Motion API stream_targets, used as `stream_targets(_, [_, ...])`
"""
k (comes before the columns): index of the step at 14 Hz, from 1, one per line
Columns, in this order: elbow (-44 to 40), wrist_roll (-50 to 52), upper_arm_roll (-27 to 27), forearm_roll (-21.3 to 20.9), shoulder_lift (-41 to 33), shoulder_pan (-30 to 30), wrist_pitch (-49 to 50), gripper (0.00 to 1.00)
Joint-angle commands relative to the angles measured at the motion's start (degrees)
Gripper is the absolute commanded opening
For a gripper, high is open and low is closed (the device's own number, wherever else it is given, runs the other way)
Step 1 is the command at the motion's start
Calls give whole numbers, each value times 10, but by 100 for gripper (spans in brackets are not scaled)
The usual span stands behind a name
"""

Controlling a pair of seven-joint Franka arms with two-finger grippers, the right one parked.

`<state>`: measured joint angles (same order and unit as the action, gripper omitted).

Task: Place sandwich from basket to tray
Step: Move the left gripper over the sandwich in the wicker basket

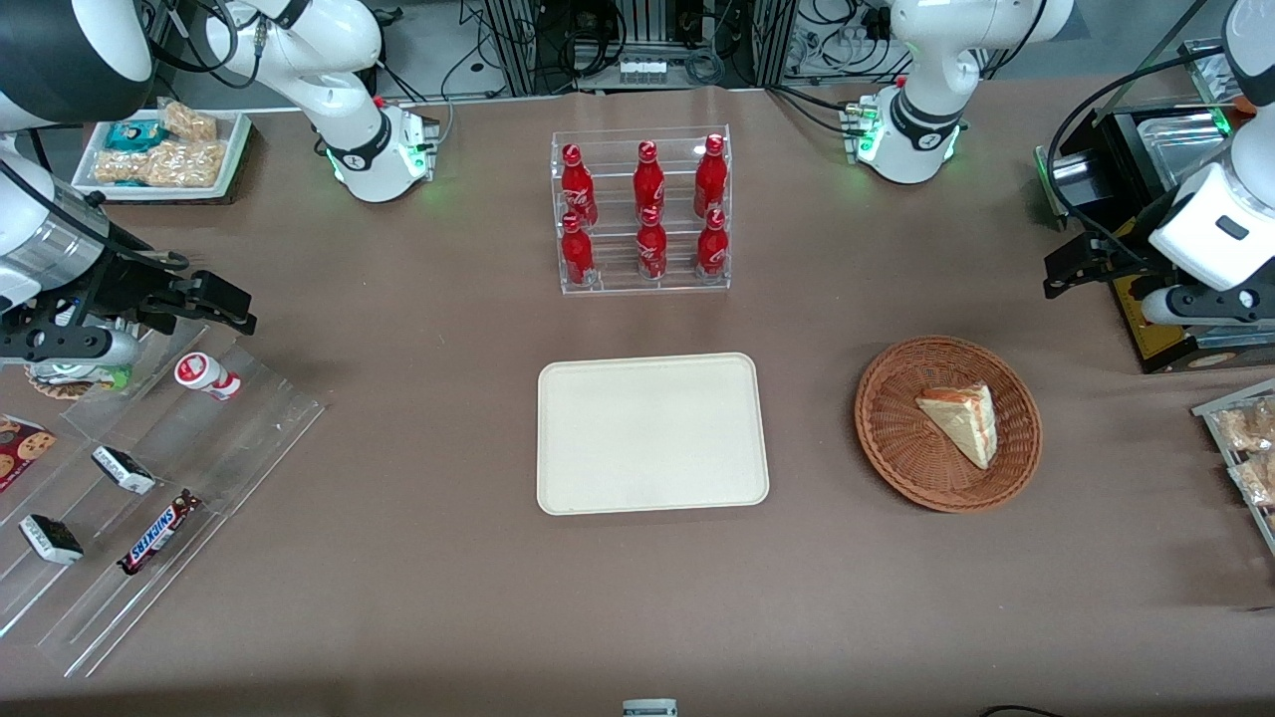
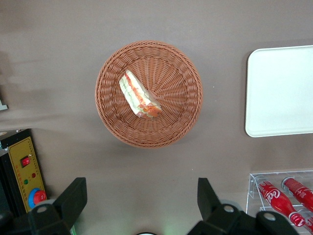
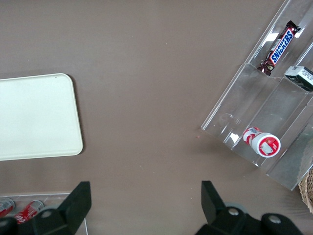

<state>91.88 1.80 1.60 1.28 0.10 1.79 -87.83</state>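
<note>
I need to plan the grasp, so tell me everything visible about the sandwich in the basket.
The sandwich is a small triangular wedge of pale bread, with red-orange and green filling layers showing along its cut edge. It lies on its side inside the round woven basket, resting on the weave near the middle, with nothing else touching it. The tray beside the basket holds nothing. The left arm's pincer hangs open above the table, apart from the basket and farther from the front camera than it.
</note>
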Motion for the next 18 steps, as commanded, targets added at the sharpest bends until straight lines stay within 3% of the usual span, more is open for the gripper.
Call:
stream_targets(1, [-16, 0, 2, 7, 5, -4, 21, 100])
stream_targets(8, [-11, 7, 2, 6, 10, -3, 35, 100])
stream_targets(12, [37, 8, 2, 3, 12, -3, 14, 100])
stream_targets(18, [204, 9, 0, -29, 55, -4, -220, 100])
